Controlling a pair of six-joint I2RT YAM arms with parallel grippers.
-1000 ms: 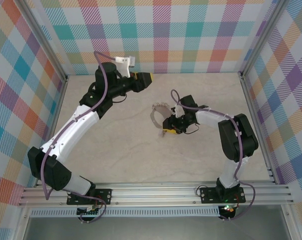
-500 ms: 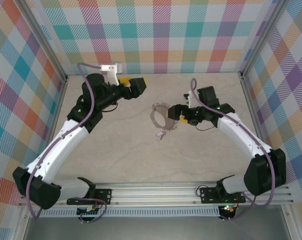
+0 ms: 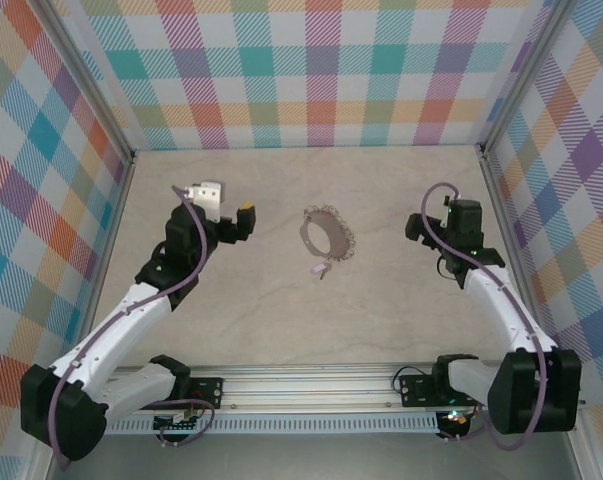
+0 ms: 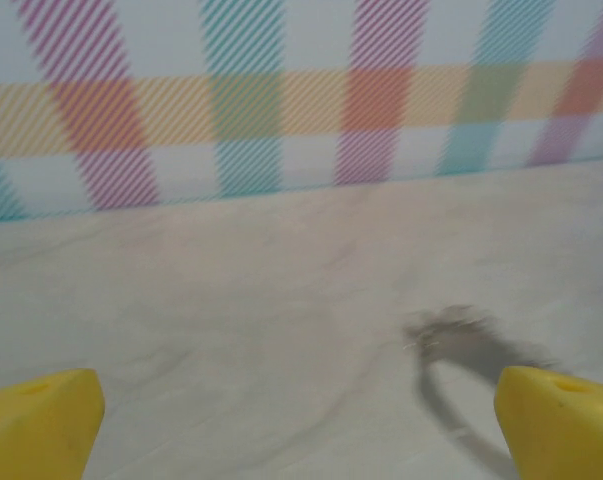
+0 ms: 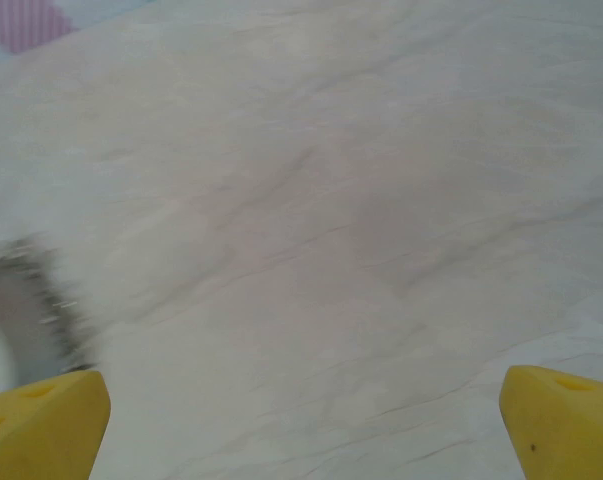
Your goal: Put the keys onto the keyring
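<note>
As I read the overhead view from left to right, I list the following.

Item one: left claw (image 3: 243, 222), over the marbled table (image 3: 281, 320), jaws spread wide with nothing between them. In its wrist view I see its two yellow fingertips (image 4: 36, 420) at the lower corners, with bare tabletop between.

Item two: keyring (image 3: 341, 236), a grey chain loop with a scalloped edge. It lies on the table well to the right of the left claw. Through that claw's camera it is a blurred grey smear just inside the right-hand tip.

Item three: key (image 3: 322, 268), a tiny pale piece at the near edge of the loop. It is touching or just beside the chain; I cannot tell whether it is threaded on. Loop and key lie between the two claws, apart from each.

Item four: right claw (image 3: 413, 228), to the right of the loop and pointed leftward, jaws likewise parted to their full spread and holding nothing. Its wrist view gives me yellow tips at both lower corners. The loop's grey curve is blurred at the left margin, just above the left-hand tip.

Item five: checked walls (image 3: 321, 80) in pastel colours, behind both claws.
</note>
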